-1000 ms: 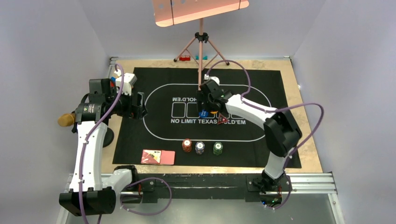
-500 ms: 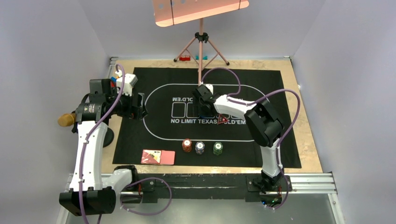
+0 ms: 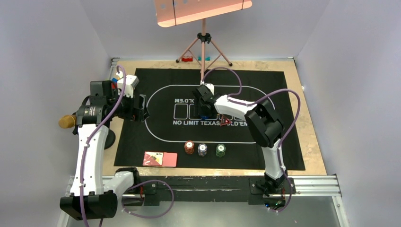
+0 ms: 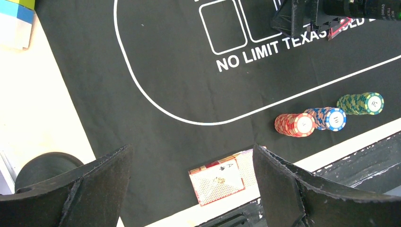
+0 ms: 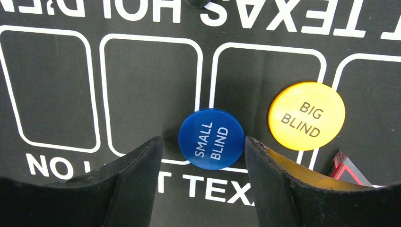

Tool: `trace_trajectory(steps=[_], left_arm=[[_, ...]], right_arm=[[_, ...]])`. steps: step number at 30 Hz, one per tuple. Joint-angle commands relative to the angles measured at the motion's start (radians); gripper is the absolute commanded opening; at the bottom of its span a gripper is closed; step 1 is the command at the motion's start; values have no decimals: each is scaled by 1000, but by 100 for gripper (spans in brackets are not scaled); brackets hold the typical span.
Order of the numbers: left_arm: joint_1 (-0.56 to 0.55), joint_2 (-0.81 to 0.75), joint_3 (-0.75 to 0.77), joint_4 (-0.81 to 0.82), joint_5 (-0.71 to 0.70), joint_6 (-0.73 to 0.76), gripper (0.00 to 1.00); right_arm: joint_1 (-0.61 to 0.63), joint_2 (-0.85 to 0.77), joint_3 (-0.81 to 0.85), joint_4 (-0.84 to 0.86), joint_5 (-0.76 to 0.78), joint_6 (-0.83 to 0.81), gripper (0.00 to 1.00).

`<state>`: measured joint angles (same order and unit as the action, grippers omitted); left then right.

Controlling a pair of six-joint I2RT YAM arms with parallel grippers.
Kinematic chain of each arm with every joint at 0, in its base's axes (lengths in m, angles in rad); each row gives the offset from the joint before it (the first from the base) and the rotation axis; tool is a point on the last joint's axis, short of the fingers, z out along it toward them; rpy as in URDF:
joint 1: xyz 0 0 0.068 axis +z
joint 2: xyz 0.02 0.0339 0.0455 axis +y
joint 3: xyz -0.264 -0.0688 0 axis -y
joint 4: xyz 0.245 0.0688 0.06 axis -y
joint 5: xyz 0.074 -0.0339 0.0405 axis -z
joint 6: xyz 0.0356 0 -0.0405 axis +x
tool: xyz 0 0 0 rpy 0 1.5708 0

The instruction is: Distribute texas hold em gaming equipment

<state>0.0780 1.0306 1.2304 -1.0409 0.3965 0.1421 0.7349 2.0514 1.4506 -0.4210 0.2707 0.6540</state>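
Observation:
A blue SMALL BLIND button (image 5: 211, 138) lies flat on the black mat (image 3: 265, 85), between the fingertips of my right gripper (image 5: 203, 147). The jaws are open and straddle it, the right finger close to its rim. An orange BIG BLIND button (image 5: 306, 115) lies just to its right, and a corner of the dark red-edged triangle (image 5: 347, 169) shows beyond that. Red (image 3: 189, 147), grey (image 3: 202, 150) and green (image 3: 221, 150) chip stacks stand in a row near the front. Pink-backed cards (image 3: 160, 159) lie at the mat's front left. My left gripper (image 3: 139, 108) hangs open and empty.
A tripod (image 3: 203, 47) carrying a pink board (image 3: 203, 9) stands at the back centre. Colourful blocks (image 4: 16, 19) sit off the mat's left edge behind the left arm. A black round base (image 4: 42, 165) stands on the wood at the left.
My right gripper has moved left and come down around the blue button, its jaws narrowing. The left arm has not moved.

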Motion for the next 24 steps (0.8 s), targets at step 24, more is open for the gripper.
trace_trajectory(steps=[24], left_arm=[[-1,-25,-11,-12,-74,30,100]], right_arm=[[258,256,469,19,-231,-57,48]])
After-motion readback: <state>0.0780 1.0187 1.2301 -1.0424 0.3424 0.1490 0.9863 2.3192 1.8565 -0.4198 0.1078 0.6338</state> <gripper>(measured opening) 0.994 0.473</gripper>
